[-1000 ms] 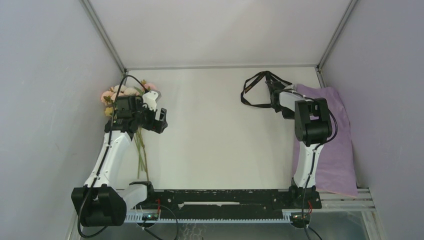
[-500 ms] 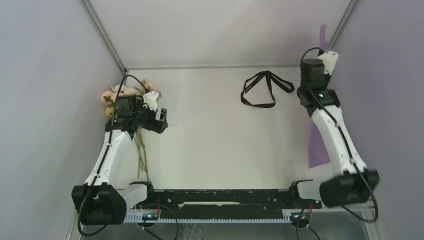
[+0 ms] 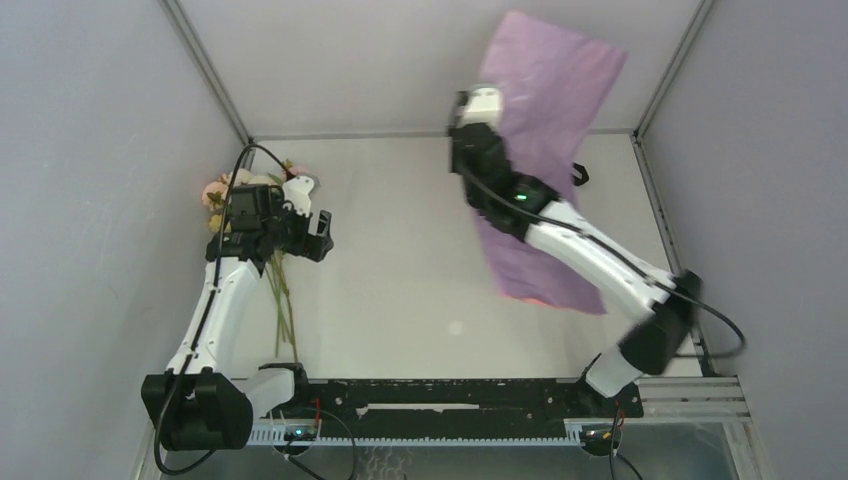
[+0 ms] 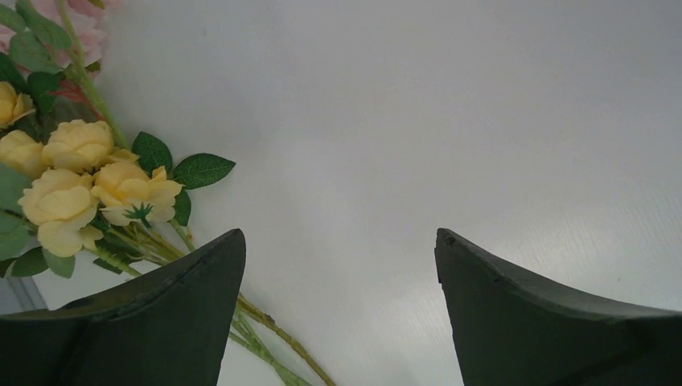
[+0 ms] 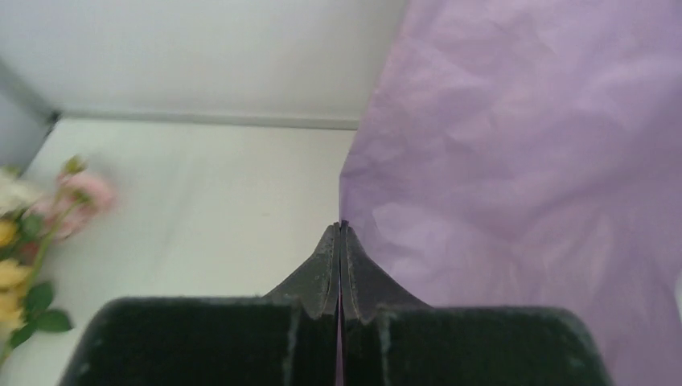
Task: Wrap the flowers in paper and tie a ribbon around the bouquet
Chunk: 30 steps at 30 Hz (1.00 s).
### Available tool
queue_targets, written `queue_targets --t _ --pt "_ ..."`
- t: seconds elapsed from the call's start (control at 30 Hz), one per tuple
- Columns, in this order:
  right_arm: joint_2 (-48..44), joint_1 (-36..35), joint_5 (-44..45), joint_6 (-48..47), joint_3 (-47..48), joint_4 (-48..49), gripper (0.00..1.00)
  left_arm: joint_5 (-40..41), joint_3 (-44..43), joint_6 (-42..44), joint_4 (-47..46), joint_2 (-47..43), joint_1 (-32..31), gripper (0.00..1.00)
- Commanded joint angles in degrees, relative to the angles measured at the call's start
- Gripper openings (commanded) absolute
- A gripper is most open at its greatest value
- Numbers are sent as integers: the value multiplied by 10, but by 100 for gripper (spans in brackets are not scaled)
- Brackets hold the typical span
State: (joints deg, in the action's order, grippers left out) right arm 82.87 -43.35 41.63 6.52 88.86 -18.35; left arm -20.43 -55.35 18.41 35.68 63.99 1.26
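The right gripper (image 5: 339,231) pinches the lilac paper (image 5: 523,161) aloft; the left gripper (image 4: 339,237) gapes empty beside the flowers (image 4: 80,181). Next, probably, spread it flat.

Top camera looks down; both wrist cameras see the flowers (image 4: 88,181).

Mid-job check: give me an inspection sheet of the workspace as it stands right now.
Surface: white table, no marks seen.
Job's things: flowers lying far left; paper hanging in the air; ribbon mostly hidden behind it, one black bit showing.
Clutter: nothing seen.
Grippers: left gripper open beside the stems, holding nothing; right gripper shut on the paper's edge.
Cables: black cable along each arm.
Surroundings: grey walls on three sides.
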Motion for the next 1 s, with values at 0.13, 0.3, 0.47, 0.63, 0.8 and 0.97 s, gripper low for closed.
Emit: queue_targets --t 0.13,0.3,0.47,0.63,0.8,0.97 --pt "297 -74 -162 137 221 55 0 35 -60 23 49 -14 19 93" --pt "430 -74 -181 181 318 57 0 62 -51 41 50 -10 30 93" --pt "505 -39 -355 248 375 46 26 76 -47 50 38 7 31 93" --pt "478 -11 -501 214 412 -70 55 104 -46 35 21 46 31 90" --pt "315 67 -557 149 201 -178 61 118 -31 31 17 69 22 87" --pt "162 188 -608 181 -116 -131 63 120 -2 81 27 50 -69 87"
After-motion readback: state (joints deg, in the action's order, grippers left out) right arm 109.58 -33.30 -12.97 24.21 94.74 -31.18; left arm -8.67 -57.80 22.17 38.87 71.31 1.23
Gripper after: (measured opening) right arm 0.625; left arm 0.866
